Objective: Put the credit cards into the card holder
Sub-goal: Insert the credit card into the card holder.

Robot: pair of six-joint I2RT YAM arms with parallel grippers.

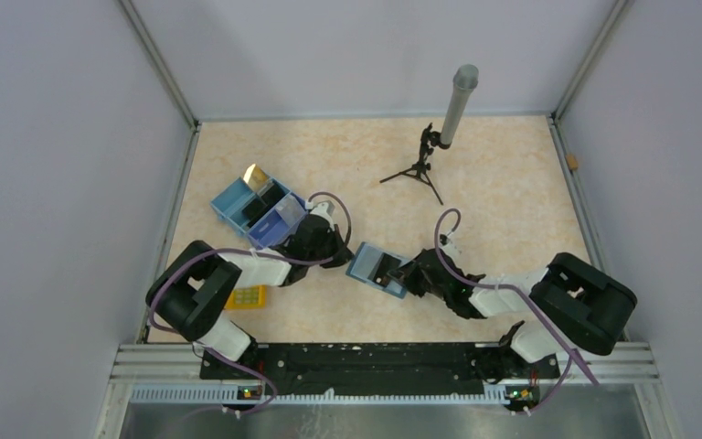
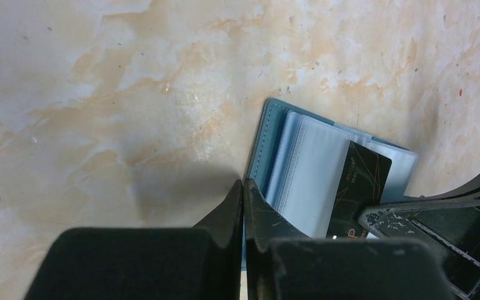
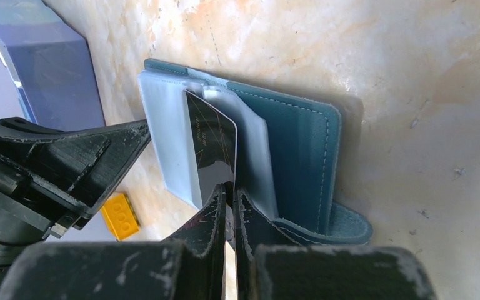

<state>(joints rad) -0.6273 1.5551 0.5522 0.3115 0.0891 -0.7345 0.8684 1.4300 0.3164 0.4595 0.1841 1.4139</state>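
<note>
The card holder (image 3: 300,144) was teal outside and pale blue inside, the credit card (image 3: 211,140) black with thin gold lines, the table (image 2: 131,94) marbled cream and peach.

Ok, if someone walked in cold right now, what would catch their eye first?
The open teal card holder mid-table, with a black card pinched in the right gripper and poking in among its clear sleeves. The left gripper, shut, sits at the holder's opposite edge. After that, the blue tray at back left with a gold card in it.
</note>
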